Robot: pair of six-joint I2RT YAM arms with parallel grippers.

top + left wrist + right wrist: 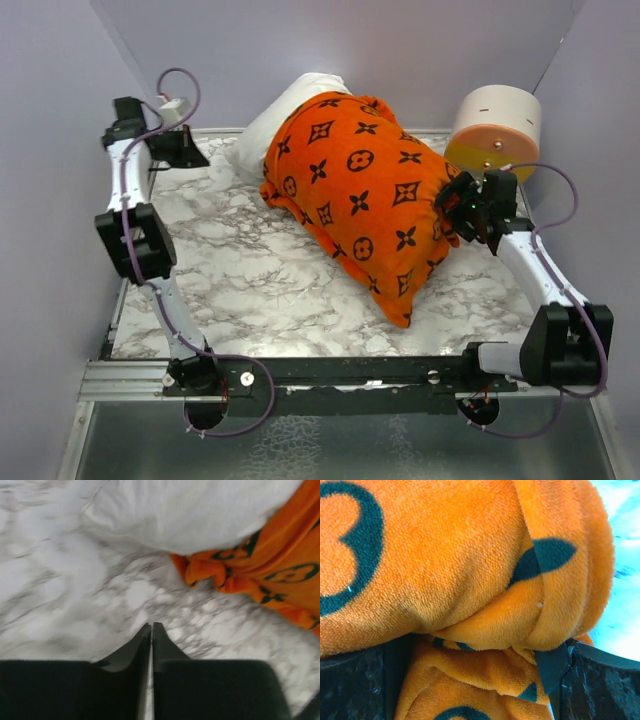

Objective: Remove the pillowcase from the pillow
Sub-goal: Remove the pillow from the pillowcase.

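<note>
The white pillow (pixel 285 115) lies diagonally on the table, mostly inside an orange pillowcase (pixel 365 195) with black patterns. Only its far-left end sticks out. My left gripper (pixel 182 148) is shut and empty at the back left, apart from the pillow. In the left wrist view its closed tips (pixel 151 626) hover over the marble, below the bare pillow end (pixel 190 510) and the pillowcase's open edge (pixel 210 572). My right gripper (pixel 468 205) is at the pillowcase's right end. In the right wrist view (pixel 480 675) bunched orange fabric (pixel 470 565) fills the space between its fingers (pixel 552 672).
A white, orange and yellow cylinder (pixel 493 130) stands at the back right, just behind my right gripper. The marble tabletop (pixel 240 280) is walled on the left, back and right. A metal rail (pixel 330 375) runs along the near edge.
</note>
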